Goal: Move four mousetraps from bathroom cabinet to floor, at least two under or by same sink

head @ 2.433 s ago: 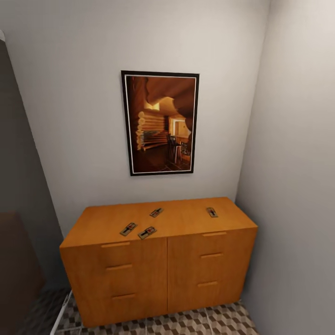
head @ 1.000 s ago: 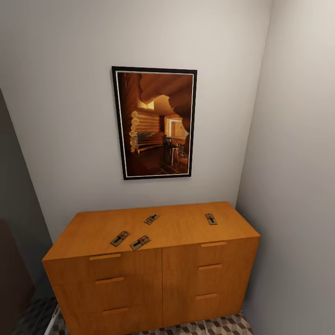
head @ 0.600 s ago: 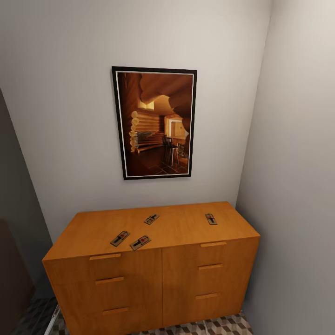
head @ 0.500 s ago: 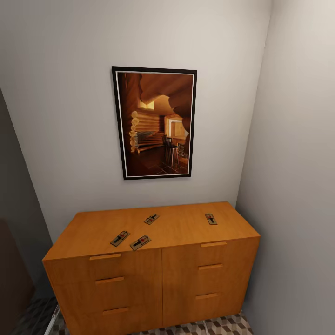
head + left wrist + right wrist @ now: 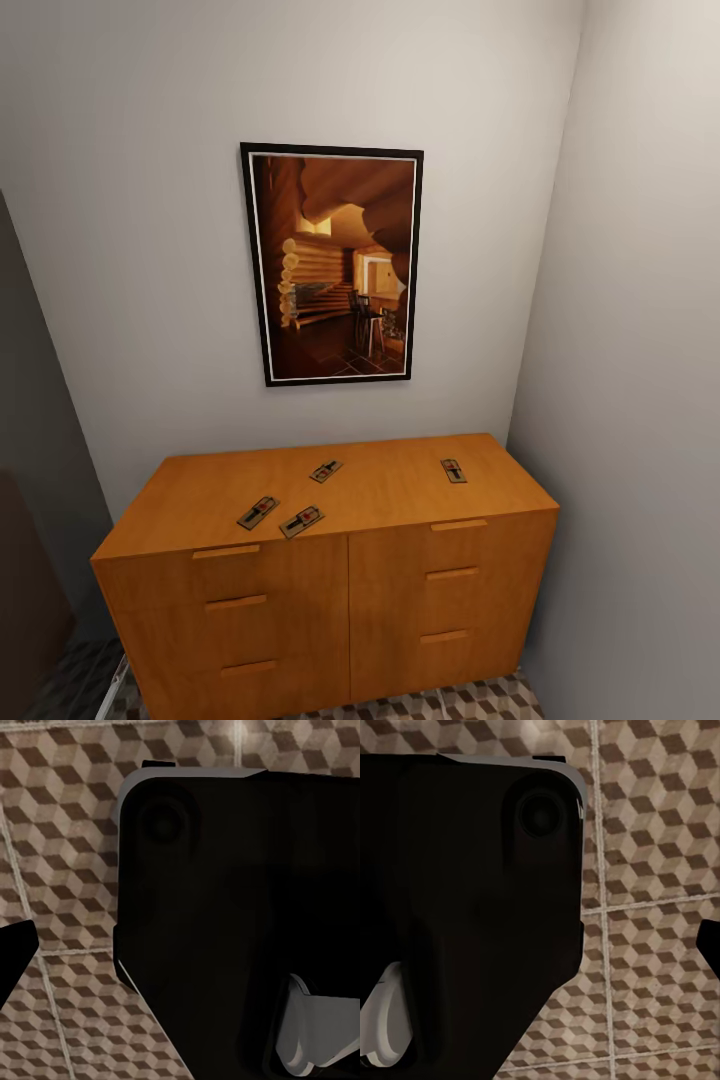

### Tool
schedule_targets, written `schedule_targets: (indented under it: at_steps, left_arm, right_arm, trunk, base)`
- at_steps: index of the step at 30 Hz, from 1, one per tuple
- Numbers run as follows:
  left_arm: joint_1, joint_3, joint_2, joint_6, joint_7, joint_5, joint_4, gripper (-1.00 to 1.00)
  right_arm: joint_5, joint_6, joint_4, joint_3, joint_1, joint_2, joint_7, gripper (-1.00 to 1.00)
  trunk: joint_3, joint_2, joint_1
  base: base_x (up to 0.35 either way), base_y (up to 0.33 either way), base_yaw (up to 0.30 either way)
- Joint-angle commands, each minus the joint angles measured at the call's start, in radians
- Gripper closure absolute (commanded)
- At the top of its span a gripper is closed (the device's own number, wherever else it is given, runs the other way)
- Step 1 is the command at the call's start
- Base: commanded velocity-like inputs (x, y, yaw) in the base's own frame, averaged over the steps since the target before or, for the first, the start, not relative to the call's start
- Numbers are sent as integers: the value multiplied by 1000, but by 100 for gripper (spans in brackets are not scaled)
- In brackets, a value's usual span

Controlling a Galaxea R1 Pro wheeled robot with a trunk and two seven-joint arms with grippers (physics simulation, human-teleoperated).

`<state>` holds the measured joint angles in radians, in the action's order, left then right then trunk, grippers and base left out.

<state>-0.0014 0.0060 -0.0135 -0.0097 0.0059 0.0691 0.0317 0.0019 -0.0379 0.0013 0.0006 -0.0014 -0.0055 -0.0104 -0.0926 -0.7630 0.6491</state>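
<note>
The low orange-brown wooden cabinet (image 5: 330,560) fills the corner, its lower left edge cut off. At 12 o'clock above it hangs a black-framed log-cabin picture (image 5: 333,264). Cube-patterned bathroom floor tiles (image 5: 470,698) peek out at 6 o'clock. Four small brown wooden mousetraps lie flat on its top: three at left (image 5: 258,513) (image 5: 301,521) (image 5: 325,471), one right (image 5: 453,470). Dark robot housing (image 5: 247,915) blocks both wrist views, so I cannot tell either gripper's state.

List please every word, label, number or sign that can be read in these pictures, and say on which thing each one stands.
There is no readable text.
The mousetraps on the cabinet show a red spot and dark wire, no lettering that can be made out.
The framed picture shows a log interior, no words.
The bathroom floor has only a cube pattern.
</note>
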Motion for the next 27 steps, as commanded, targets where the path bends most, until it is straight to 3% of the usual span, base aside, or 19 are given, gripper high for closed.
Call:
schedule_targets:
  at_steps: [1, 27]
  left_arm:
    - [0, 0, 0, -1, 1, 7, 0, -100]
    - [0, -10, -2, -2, -1, -1, 1, -100]
  right_arm:
    - [0, -3, 0, 1, 0, 0, -1, -100]
    - [6, -4, -4, 4, 0, -4, -3, -100]
  trunk:
    - [-1, -1, 0]
    - [-1, -1, 0]
  base:
    - [0, 0, 0]
    - [0, 0, 0]
